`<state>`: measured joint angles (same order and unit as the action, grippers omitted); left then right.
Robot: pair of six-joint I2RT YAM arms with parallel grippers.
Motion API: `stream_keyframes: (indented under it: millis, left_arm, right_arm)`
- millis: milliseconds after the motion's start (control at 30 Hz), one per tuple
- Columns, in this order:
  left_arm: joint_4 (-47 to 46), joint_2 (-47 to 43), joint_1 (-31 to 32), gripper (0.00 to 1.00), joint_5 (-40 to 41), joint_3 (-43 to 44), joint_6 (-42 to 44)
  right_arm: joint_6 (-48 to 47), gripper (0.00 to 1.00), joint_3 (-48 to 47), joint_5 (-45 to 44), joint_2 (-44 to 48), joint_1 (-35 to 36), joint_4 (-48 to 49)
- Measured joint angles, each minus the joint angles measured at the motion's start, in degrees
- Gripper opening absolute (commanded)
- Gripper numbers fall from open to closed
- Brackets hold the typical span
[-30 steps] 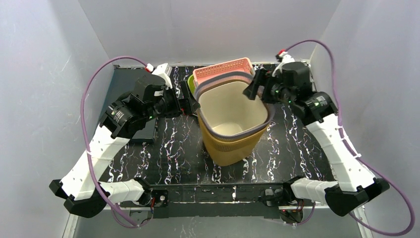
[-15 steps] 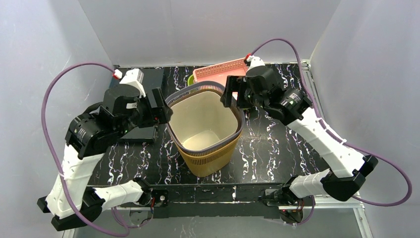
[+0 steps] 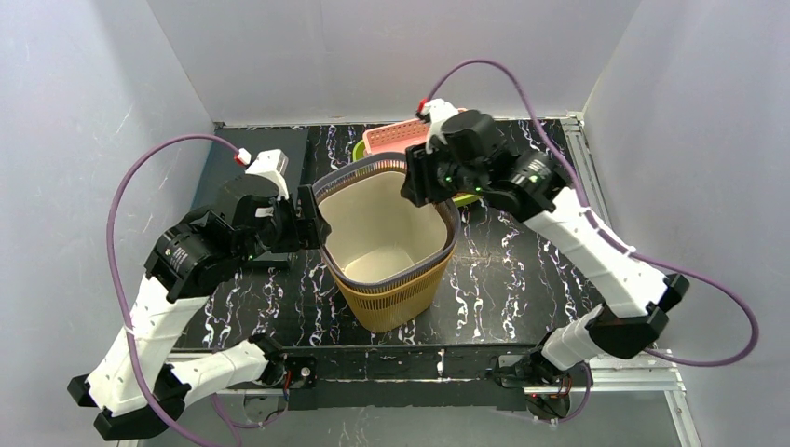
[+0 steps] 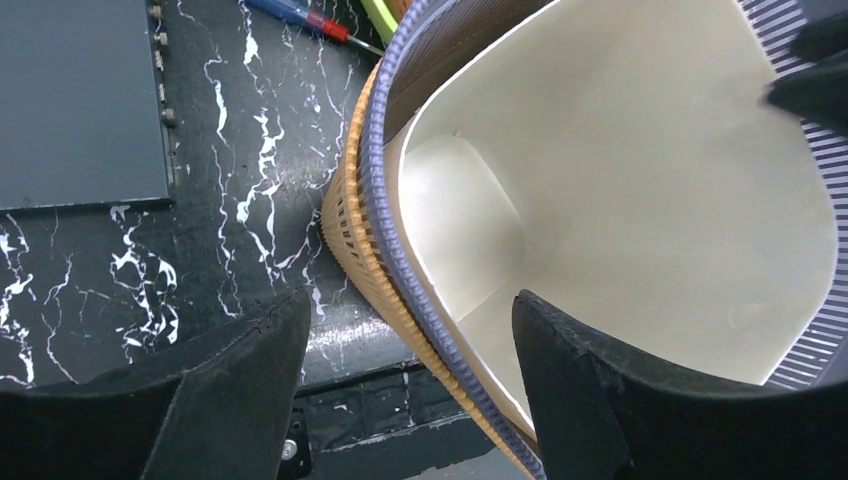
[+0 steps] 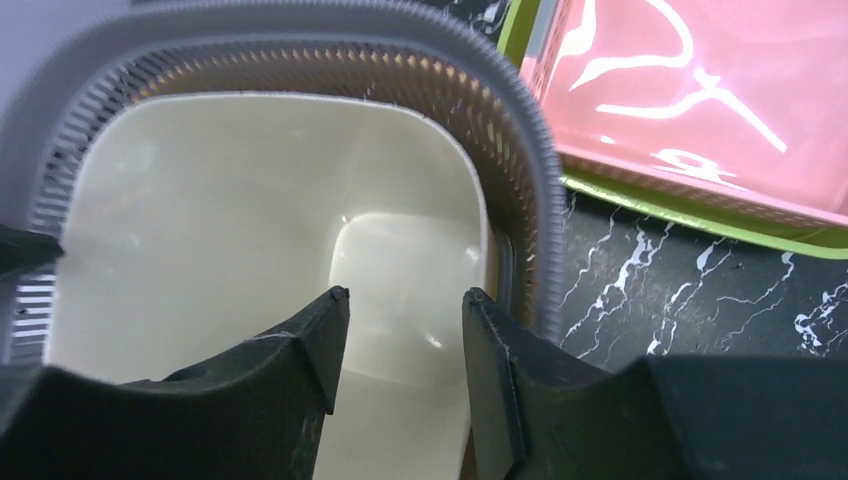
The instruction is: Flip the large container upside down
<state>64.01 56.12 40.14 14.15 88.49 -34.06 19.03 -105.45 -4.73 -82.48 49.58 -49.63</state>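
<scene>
Standing open-side up on the black marbled table (image 3: 531, 279), the large container (image 3: 391, 293) sits slightly tilted between the two pairs of fingers. Its tan slatted wall is capped by a ribbed grey rim (image 4: 376, 200), with a smooth cream liner (image 4: 640, 170) inside, squarish and round-cornered. The left gripper (image 3: 312, 216) is spread wide; only its wrist view shows the rim passing between its fingers, one outside the wall, one over the liner. The right gripper (image 3: 416, 182) is parted narrowly, holding nothing; its wrist view puts both fingers over the liner, the rim just to their right. Beyond those fingers a pink basket (image 5: 700, 90) rests over a green tray (image 5: 690, 212). Left of the left fingers lies a dark grey slab (image 4: 80, 100); ahead of them, a blue-and-red screwdriver (image 4: 300, 18) that the overhead view hides
</scene>
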Motion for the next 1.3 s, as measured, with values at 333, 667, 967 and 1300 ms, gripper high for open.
stream_keyframes:
  millis: [333,667,967,1300]
  left_arm:
    - [-1.44,0.79,0.00,0.66,0.00,-0.02,0.31]
    - [-1.46,0.87,0.00,0.65,0.04,-0.04,0.96]
    - [-1.40,0.83,0.00,0.64,0.48,-0.92,1.09]
    - [-1.40,0.83,0.00,0.64,1.16,-0.92,1.07]
  right_arm:
    - [-4.94,0.53,-7.56,-13.07,-6.56,7.58,-9.70]
    - [-7.80,0.53,-17.46,-29.81,-14.29,16.28,-18.12]
    - [-7.45,0.54,-15.56,-36.04,-16.61,18.34,-18.88]
    - [-8.33,0.55,-12.46,-41.13,-13.73,18.36,-17.46]
